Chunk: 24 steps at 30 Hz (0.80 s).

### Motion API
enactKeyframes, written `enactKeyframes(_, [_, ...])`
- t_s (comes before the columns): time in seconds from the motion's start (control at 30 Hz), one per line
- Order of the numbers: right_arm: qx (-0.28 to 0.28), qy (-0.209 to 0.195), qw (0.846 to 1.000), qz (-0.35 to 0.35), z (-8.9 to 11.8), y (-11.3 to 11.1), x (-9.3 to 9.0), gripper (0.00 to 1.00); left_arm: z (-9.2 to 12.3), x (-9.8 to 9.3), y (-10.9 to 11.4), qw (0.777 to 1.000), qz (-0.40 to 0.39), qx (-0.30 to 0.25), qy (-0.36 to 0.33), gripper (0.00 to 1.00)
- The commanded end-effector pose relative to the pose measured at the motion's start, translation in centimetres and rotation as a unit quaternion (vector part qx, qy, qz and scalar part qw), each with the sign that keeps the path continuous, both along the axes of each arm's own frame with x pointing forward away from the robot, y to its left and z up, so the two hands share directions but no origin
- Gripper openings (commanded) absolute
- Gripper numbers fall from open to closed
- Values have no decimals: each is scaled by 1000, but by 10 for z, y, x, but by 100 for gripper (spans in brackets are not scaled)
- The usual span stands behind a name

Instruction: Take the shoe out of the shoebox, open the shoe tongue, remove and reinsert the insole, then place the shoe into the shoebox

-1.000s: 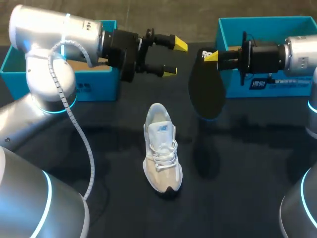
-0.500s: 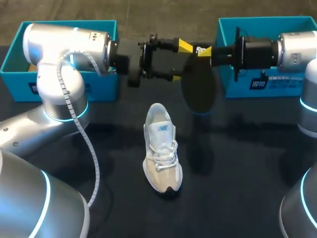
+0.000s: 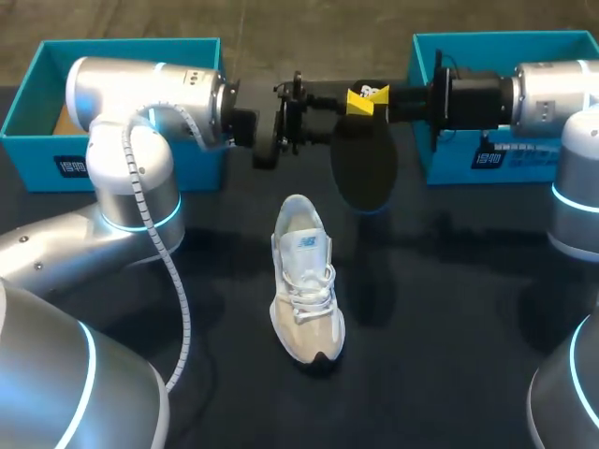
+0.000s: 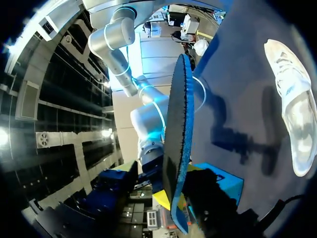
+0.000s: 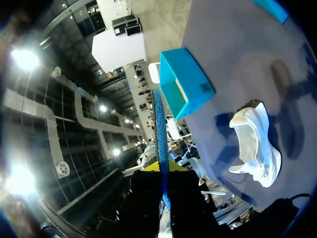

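Yellow-tipped, the left gripper (image 3: 323, 114) sits at upper centre, though it has not yet closed; below it the shoe (image 3: 304, 281) rests at mid-frame. Just right, the insole (image 3: 365, 173) hangs pinched in the right gripper (image 3: 372, 96), which should probably hold on until the left grips it squarely.

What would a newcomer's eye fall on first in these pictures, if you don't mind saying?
The flat black insole hangs pinched in the right gripper above the black table, with the left gripper close beside its top. Nearer the camera, a white lace-up sneaker lies mid-table. Open teal shoeboxes stand at the far left and far right.
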State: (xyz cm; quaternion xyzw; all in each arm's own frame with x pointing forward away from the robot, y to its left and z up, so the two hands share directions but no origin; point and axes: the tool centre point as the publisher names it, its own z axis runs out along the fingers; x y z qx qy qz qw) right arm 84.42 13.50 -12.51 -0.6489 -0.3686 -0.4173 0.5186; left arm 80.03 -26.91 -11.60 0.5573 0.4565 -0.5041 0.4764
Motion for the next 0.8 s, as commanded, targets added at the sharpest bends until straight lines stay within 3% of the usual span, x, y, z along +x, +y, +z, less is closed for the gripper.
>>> enactKeyframes(0.03, [-1, 0, 1000, 1, 0, -1, 2, 0, -2, -2, 0, 1000, 0, 0, -1, 41])
enactKeyframes(0.17, [-3, 0, 1000, 0, -1, -3, 2, 0, -4, -4, 1, 1000, -1, 1, 2, 38])
enactKeyframes(0.27, [-3, 0, 1000, -2, -1, -3, 2, 0, -7, -4, 3, 1000, 3, -2, 7, 17])
enactKeyframes(0.5, [-2, 1, 1000, 0, -1, -2, 3, 0, -10, -3, 4, 1000, 7, -3, 11, 11])
enactKeyframes(0.57, [-1, 1, 1000, 0, -2, 0, 3, 0, -10, -2, 4, 1000, 9, -6, 12, 0])
enactKeyframes(0.7, [3, -6, 1000, -1, -2, 0, 3, 0, -11, -2, 3, 1000, 10, -9, 14, 0])
enactKeyframes(0.77, [1, -9, 1000, 0, -2, -1, 3, 100, -10, -1, 4, 1000, 9, -10, 13, 0])
enactKeyframes(0.8, [-1, -12, 1000, -2, -2, -3, 3, 100, -10, -1, 5, 1000, 8, -10, 13, 0])
